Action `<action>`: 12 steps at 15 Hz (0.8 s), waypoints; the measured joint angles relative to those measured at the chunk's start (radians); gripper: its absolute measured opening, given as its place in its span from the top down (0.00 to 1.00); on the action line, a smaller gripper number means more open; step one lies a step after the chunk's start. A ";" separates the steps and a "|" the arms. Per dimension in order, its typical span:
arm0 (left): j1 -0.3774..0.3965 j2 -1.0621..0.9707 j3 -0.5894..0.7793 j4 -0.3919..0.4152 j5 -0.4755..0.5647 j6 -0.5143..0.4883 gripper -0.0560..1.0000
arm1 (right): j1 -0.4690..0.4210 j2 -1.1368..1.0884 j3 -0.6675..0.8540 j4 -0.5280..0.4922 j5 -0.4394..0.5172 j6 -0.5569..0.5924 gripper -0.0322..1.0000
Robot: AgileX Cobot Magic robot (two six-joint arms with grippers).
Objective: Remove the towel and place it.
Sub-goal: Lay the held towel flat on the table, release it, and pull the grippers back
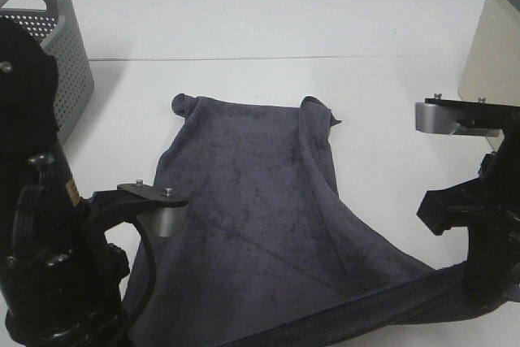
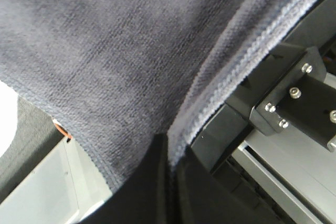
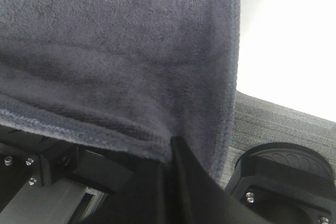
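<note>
Pincers both clamped on towel (image 1: 252, 201): left pincer (image 2: 169, 153) and right pincer (image 3: 174, 148) each nip hemmed edge. Far end lies on table (image 1: 244, 30), near edge strung between arms. Probably soft, limp, light, grippy pile; hemmed corners best hold.

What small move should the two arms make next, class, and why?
Probably lower both together, keeping the grip. The left gripper and right gripper each pinch the towel at its near edge, while its far end lies on the table.

towel (image 1: 260, 225) | charcoal terry | spread, creased, on white table (image 1: 244, 22)
</note>
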 joint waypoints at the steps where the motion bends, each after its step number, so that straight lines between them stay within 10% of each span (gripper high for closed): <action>1: -0.004 0.017 0.000 -0.004 -0.001 0.000 0.95 | 0.000 0.000 0.001 0.000 0.000 0.000 0.96; 12: -0.006 0.037 0.007 0.021 0.026 0.000 0.95 | -0.007 -0.077 0.138 0.115 0.000 0.000 0.96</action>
